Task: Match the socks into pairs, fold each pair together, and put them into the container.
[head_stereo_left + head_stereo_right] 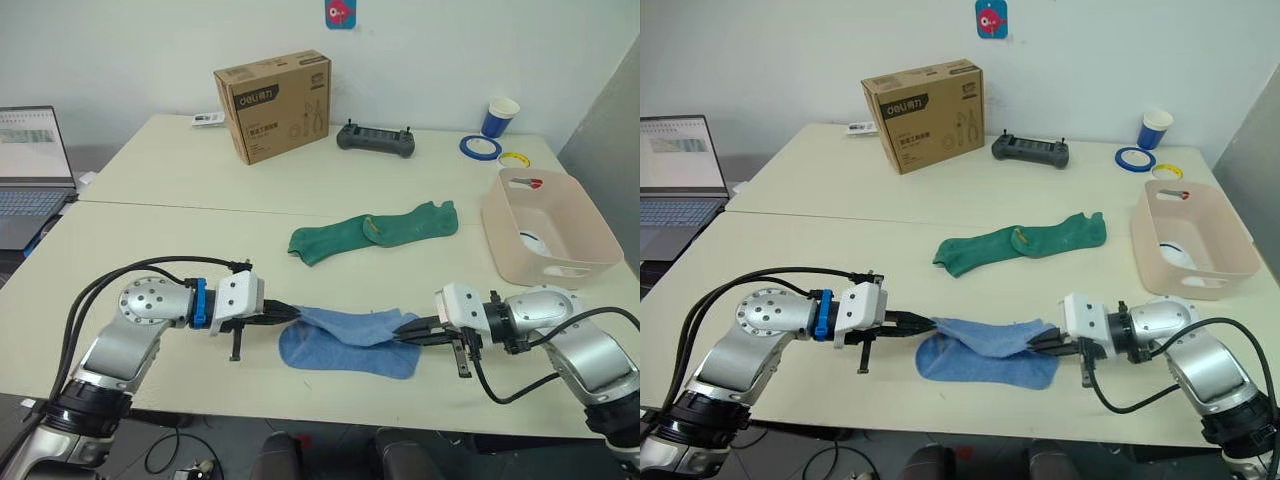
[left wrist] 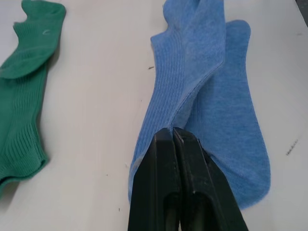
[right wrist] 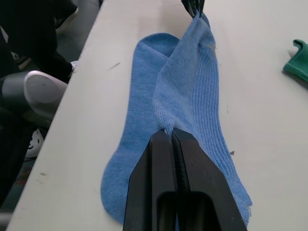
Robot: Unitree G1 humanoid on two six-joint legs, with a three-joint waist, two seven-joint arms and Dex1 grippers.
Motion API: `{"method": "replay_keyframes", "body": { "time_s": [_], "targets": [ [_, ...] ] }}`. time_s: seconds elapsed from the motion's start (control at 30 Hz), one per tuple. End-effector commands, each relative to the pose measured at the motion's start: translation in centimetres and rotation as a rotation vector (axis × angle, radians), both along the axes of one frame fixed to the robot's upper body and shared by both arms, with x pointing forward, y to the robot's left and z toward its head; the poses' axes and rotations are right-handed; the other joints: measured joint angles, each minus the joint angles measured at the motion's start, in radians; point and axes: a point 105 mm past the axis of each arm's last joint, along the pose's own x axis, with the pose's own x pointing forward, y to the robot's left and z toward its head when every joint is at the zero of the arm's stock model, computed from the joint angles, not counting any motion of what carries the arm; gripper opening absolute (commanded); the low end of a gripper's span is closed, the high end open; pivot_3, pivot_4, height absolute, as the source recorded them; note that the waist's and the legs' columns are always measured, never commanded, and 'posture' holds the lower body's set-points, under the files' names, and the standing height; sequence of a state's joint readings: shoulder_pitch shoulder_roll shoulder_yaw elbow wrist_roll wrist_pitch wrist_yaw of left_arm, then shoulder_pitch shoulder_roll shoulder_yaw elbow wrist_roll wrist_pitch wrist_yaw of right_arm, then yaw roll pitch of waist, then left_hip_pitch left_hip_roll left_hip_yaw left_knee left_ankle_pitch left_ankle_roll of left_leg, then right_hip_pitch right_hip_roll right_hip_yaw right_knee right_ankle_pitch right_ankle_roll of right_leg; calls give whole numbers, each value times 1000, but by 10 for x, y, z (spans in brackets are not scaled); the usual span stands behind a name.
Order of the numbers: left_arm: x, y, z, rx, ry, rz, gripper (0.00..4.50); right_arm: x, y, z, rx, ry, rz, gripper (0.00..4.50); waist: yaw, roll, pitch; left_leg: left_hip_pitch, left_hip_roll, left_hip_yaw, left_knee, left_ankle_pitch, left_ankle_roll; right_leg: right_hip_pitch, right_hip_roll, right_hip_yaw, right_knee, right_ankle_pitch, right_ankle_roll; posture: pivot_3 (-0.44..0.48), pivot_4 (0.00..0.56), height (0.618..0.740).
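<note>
Two light blue socks (image 1: 345, 342) lie stacked near the table's front edge. The upper sock is stretched between both grippers. My left gripper (image 1: 291, 313) is shut on its left end, and my right gripper (image 1: 405, 331) is shut on its right end. Both wrist views show the fingers (image 2: 173, 144) pinched on a raised fold of blue fabric (image 3: 185, 91), with the lower sock flat beneath. A dark green pair (image 1: 375, 232) lies in the middle of the table. The pale pink container (image 1: 548, 228) stands at the right with something white (image 1: 533, 241) inside.
A brown cardboard box (image 1: 273, 105) and a black controller (image 1: 375, 138) sit at the back. A blue-and-white cup (image 1: 499, 117) and tape rolls (image 1: 480, 147) are at the back right. A laptop (image 1: 32, 170) stands at the left.
</note>
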State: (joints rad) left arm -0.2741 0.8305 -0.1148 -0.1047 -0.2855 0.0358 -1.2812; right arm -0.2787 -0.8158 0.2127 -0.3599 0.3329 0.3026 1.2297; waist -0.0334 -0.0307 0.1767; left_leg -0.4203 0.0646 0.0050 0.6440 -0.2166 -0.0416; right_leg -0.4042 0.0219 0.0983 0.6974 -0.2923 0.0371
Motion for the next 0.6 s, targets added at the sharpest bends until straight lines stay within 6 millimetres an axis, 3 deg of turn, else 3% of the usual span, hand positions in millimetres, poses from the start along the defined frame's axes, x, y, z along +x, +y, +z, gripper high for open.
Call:
{"method": "replay_keyframes", "body": {
  "time_s": [0.03,0.3,0.6],
  "targets": [
    [-18,-7,6,-1,16,-66,0,-14,4,1,-18,-21,46,13,1,0,0,0,0,0,0,0,0,0,0,0,0,0,0,0,150,740],
    [-28,-11,-19,50,17,-74,0,-12,-4,-23,-97,-85,35,13,0,0,0,1,0,1,1,0,0,1,0,1,0,0,0,0,150,740],
    [-30,-15,-18,37,21,-66,0,-6,-7,-25,-115,-128,49,13,0,0,0,1,0,1,0,0,0,0,0,0,0,0,0,0,150,740]
  ]
}}
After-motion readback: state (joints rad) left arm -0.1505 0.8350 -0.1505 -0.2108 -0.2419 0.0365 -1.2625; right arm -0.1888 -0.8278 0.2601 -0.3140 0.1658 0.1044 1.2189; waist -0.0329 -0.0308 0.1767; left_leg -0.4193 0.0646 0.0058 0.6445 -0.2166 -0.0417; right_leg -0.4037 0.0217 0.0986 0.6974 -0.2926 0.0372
